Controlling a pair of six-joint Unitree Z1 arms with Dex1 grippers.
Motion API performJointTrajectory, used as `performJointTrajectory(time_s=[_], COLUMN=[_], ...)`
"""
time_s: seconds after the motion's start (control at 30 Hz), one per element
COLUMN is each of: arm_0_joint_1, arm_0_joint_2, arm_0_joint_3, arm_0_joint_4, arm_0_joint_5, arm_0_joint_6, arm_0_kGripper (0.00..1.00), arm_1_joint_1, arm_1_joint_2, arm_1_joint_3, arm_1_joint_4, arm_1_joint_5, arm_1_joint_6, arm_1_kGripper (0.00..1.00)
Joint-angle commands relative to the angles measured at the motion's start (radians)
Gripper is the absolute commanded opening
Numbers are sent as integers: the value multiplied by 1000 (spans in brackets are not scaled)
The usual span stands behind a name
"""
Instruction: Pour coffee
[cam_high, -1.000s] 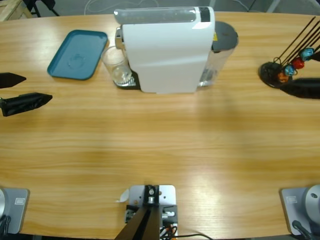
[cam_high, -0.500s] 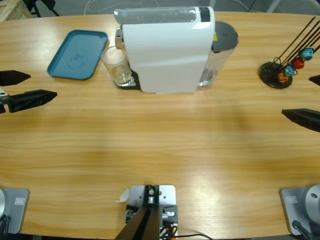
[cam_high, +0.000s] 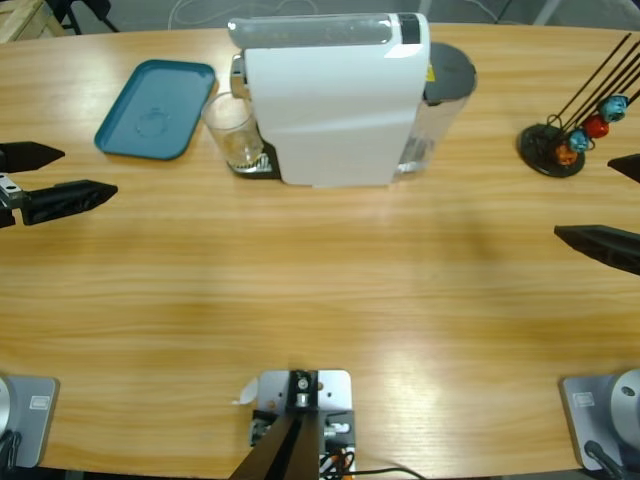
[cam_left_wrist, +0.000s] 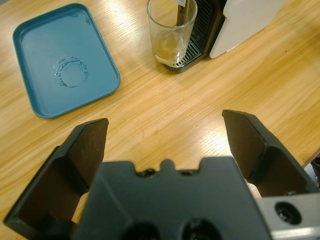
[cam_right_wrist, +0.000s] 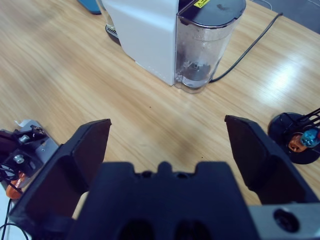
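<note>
A clear glass cup (cam_high: 232, 132) (cam_left_wrist: 171, 31) stands on the drip grate (cam_left_wrist: 192, 42) at the left end of the white coffee machine (cam_high: 330, 100) (cam_right_wrist: 145, 27). The cup's bottom looks pale brownish; I cannot tell whether coffee lies in it. My left gripper (cam_high: 88, 171) (cam_left_wrist: 165, 122) hovers open at the table's left edge, well short of the cup, with nothing between its fingers. At the right edge my right gripper (cam_high: 585, 196) (cam_right_wrist: 167, 124) is open too and holds nothing, pointing toward the machine's water tank (cam_right_wrist: 205, 45).
A teal tray (cam_high: 157, 108) (cam_left_wrist: 62, 60) lies left of the cup. A black capsule stand (cam_high: 560, 145) (cam_right_wrist: 297, 142) with coloured capsules sits at the far right, close to my right gripper. A black cable (cam_right_wrist: 250, 42) runs behind the tank.
My right gripper has moved away from the capsule stand toward the table's front, and both its jaws now show apart. The left gripper has crept slightly toward the middle.
</note>
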Motion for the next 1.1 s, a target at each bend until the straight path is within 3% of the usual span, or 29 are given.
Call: performJointTrajectory(time_s=[0.03,0.6,1.1], arm_0_joint_1=[-4,-4,-4], arm_0_joint_2=[22,25,-2], arm_0_joint_3=[43,46,50], arm_0_joint_4=[-17,-28,-20], arm_0_joint_5=[-12,-14,-153], arm_0_joint_6=[-4,-7,2], arm_0_kGripper=[996,996,1000], arm_1_joint_1=[10,10,10], arm_1_joint_2=[11,31,32], arm_1_joint_3=[56,95,99], arm_1_joint_4=[-33,-87,-91], arm_1_joint_5=[-16,-29,-28], arm_1_joint_6=[3,21,23], arm_1_kGripper=[1000,1000,1000])
